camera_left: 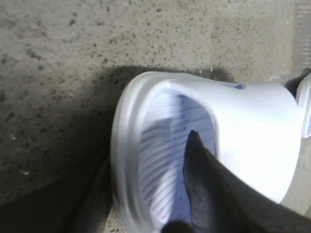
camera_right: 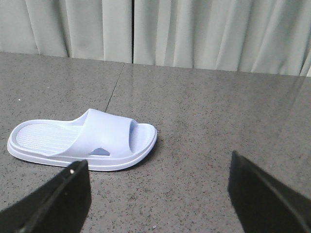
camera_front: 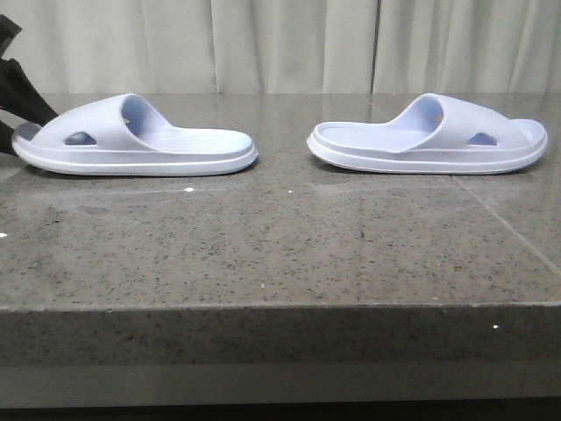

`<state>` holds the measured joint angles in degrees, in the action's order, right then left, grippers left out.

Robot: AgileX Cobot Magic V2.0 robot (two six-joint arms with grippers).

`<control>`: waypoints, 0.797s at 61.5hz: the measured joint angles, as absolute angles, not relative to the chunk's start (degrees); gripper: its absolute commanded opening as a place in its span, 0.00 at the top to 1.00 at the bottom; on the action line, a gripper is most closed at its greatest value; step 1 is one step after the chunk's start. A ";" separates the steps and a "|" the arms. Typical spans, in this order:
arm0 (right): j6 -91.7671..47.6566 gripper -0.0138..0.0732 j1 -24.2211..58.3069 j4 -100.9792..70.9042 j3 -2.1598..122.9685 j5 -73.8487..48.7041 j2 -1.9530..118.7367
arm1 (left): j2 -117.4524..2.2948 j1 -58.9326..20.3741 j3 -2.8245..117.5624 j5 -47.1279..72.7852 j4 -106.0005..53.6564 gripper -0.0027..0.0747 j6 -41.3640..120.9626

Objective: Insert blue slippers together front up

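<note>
Two pale blue slippers lie sole-down on the stone table, heels facing each other. The left slipper (camera_front: 131,140) has its strap end at the far left, where my left gripper (camera_front: 19,105) reaches it. In the left wrist view, which is blurred, this slipper (camera_left: 252,131) takes up the middle and right of the frame. One finger (camera_left: 199,165) lies over the ribbed footbed, and the other stays outside the rim, so my left gripper (camera_left: 146,165) stands open astride the rim. The right slipper (camera_front: 429,136) lies free. My right gripper (camera_right: 160,170) is open and empty, short of that slipper (camera_right: 82,141).
The grey speckled stone table (camera_front: 280,246) has its front edge near the camera. Pale curtains (camera_front: 289,44) hang behind the table. A seam runs across the tabletop at the right (camera_front: 500,219).
</note>
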<state>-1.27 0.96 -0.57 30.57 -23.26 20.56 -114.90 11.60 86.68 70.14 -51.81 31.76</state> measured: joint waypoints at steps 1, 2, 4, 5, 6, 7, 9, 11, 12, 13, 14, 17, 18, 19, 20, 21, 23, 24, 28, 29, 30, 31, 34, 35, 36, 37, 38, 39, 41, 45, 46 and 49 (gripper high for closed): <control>-1.27 0.15 0.96 -0.57 30.57 -23.26 20.56 | -114.90 11.55 86.68 70.14 -51.94 0.54 31.76; -1.27 0.15 0.96 -0.57 30.57 -23.26 20.56 | -115.00 11.55 86.68 70.14 -51.95 0.54 31.76; -1.27 0.15 0.96 -0.57 30.57 -23.26 20.56 | -114.98 11.45 86.68 70.14 -52.36 0.54 31.76; -1.27 0.15 0.96 -0.57 30.57 -23.26 20.56 | -115.11 11.45 86.68 70.14 -52.49 0.54 31.76; -1.27 0.15 0.96 -0.57 30.57 -23.26 20.56 | -115.12 11.45 86.68 70.14 -52.76 0.54 31.76; -1.27 0.15 0.96 -0.57 30.57 -23.26 20.56 | -115.23 11.45 86.68 70.14 -53.15 0.54 31.93; -1.27 0.15 0.96 -0.57 30.57 -23.26 20.56 | -115.33 11.45 86.68 70.18 -53.70 0.56 32.25; -1.27 0.15 0.96 -0.57 30.57 -23.26 20.56 | -115.47 11.45 86.68 70.18 -54.52 0.59 32.49; -1.27 0.15 0.96 -0.57 30.57 -23.26 20.56 | -115.59 11.45 86.57 70.18 -54.84 0.61 32.68; -1.27 0.15 0.96 -0.57 30.57 -23.26 20.56 | -115.58 11.45 86.56 70.18 -54.98 0.63 32.65; -1.27 0.15 0.96 -0.57 30.57 -23.26 20.56 | -115.60 11.45 86.41 70.18 -55.30 0.65 32.75; -1.27 0.15 0.96 -0.57 30.57 -23.26 20.56 | -115.85 11.45 86.34 70.07 -56.01 0.73 32.88; -1.27 0.15 0.96 -0.57 30.57 -23.26 20.56 | -115.83 11.45 86.30 69.95 -56.16 0.75 33.00; -1.27 0.15 0.96 -0.57 30.57 -23.26 20.56 | -115.97 11.45 86.30 69.95 -56.36 0.77 33.10; -1.27 0.15 0.96 -0.57 30.57 -23.26 20.56 | -115.97 11.45 86.30 69.95 -56.47 0.80 33.09; -1.27 0.15 0.96 -0.57 30.57 -23.26 20.56 | -116.06 11.45 86.30 69.95 -56.56 0.83 33.09; -1.27 0.15 0.96 -0.57 30.57 -23.26 20.56 | -116.06 11.45 86.30 69.86 -56.56 0.87 33.22; -1.27 0.15 0.96 -0.57 30.57 -23.26 20.56 | -116.06 11.35 86.30 69.86 -56.70 0.89 33.22; -1.27 0.15 0.96 -0.57 30.57 -23.26 20.56 | -116.06 11.41 86.30 69.72 -57.19 0.97 33.22; -1.27 0.15 0.96 -0.57 30.57 -23.26 20.56 | -116.06 11.41 86.30 69.72 -57.35 0.98 33.22; -1.27 0.15 0.96 -0.57 30.57 -23.26 20.56 | -116.10 11.41 86.30 69.72 -57.51 0.99 33.22; -1.27 0.15 0.96 -0.57 30.57 -23.26 20.56 | -116.10 11.41 86.30 69.72 -57.80 0.99 33.22; -1.27 0.15 0.96 -0.57 30.57 -23.26 20.56 | -116.19 11.41 86.21 69.72 -58.44 0.99 33.22; -1.27 0.15 0.96 -0.57 30.57 -23.26 20.56 | -116.19 11.41 86.21 69.72 -58.65 0.99 33.22; -1.27 0.15 0.96 -0.57 30.57 -23.26 20.56 | -116.19 11.41 86.21 69.72 -58.86 0.99 33.22; -1.27 0.15 0.96 -0.57 30.57 -23.26 20.56 | -116.19 11.41 86.21 69.72 -59.29 0.99 33.22; -1.27 0.15 0.96 -0.57 30.57 -23.26 20.56 | -116.19 11.41 86.21 69.72 -59.60 0.99 33.22; -1.27 0.15 0.96 -0.57 30.57 -23.26 20.56 | -116.22 11.41 86.18 69.72 -59.95 0.99 33.22; -1.27 0.15 0.96 -0.57 30.57 -23.26 20.56 | -116.32 11.31 86.06 69.72 -60.77 0.99 33.22; -1.27 0.15 0.96 -0.57 30.57 -23.26 20.56 | -116.32 11.32 85.82 69.60 -62.72 0.99 33.22; -1.27 0.15 0.96 -0.57 30.57 -23.26 20.56 | -116.32 11.28 85.73 69.60 -63.09 0.99 33.22; -1.27 0.15 0.96 -0.57 30.57 -23.26 20.56 | -116.32 11.18 85.73 69.49 -64.17 0.99 33.22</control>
